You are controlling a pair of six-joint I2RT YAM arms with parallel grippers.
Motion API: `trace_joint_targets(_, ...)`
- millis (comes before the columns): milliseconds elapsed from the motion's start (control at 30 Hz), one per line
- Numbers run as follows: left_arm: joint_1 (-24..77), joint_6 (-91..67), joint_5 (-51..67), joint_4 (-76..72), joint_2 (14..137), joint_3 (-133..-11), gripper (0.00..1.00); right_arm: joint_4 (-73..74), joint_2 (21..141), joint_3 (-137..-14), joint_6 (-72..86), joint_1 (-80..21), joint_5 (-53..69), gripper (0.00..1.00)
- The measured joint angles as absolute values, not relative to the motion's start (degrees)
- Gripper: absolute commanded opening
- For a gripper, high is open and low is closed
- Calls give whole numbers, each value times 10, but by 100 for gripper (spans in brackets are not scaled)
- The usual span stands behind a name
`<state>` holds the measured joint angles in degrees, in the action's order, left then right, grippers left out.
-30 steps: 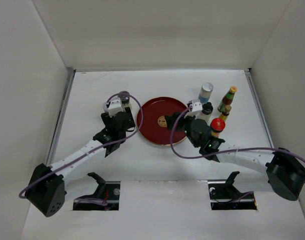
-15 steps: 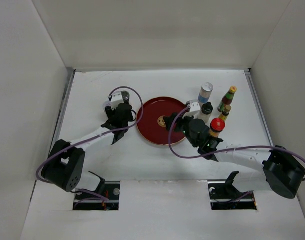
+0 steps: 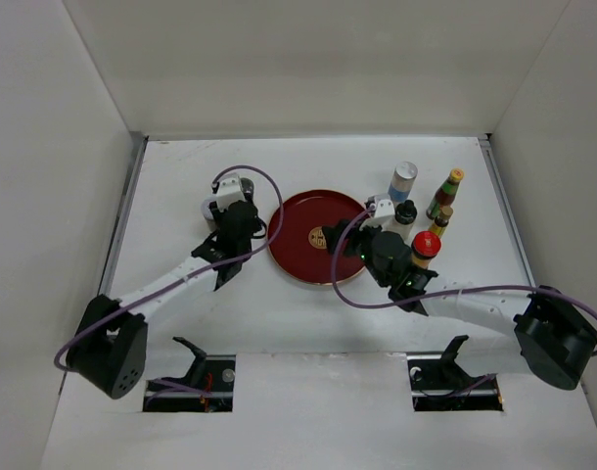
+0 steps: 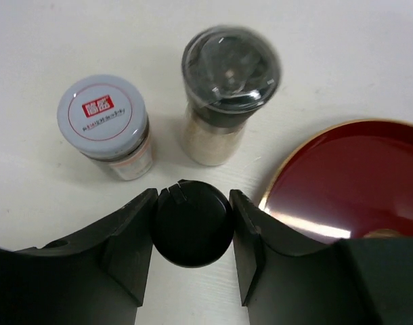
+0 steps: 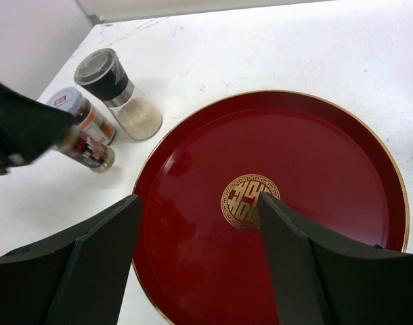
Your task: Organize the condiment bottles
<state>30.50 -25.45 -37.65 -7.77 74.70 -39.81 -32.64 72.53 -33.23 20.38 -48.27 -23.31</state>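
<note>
One black-capped bottle (image 4: 191,233) is pinched at its cap in your left gripper (image 4: 193,203), tilted just left of the red tray (image 5: 315,176) near the grey-lidded jar (image 4: 105,122); it looks light, rigid and slick, so grip the cap squarely, while your right gripper (image 5: 198,203) hangs open over the tray.

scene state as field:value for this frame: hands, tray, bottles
left hand: shut on black-capped bottle, beside the tray's left rim
right hand: open, empty, over the tray
tray: red, no bottles visible on it
left group: grey-lidded jar, grinder, standing on the table
right group: silver-lidded shaker, second black-capped bottle, yellow-capped bottle, small yellowish bottle, red-capped bottle
</note>
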Motion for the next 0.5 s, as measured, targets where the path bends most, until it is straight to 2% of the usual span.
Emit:
trace_joint_targets(100, 338, -251, -383, -77, 702, -407, 33, -334, 724, -329, 205, -475, -233, 76)
trace_joint_targets(200, 369, -249, -383, -79, 717, -450, 33, -341, 720, -321, 210, -460, -233, 75)
trace_joint_targets(500, 403, -247, -341, -114, 936, -614, 32, -350, 679, -286, 238, -407, -233, 75)
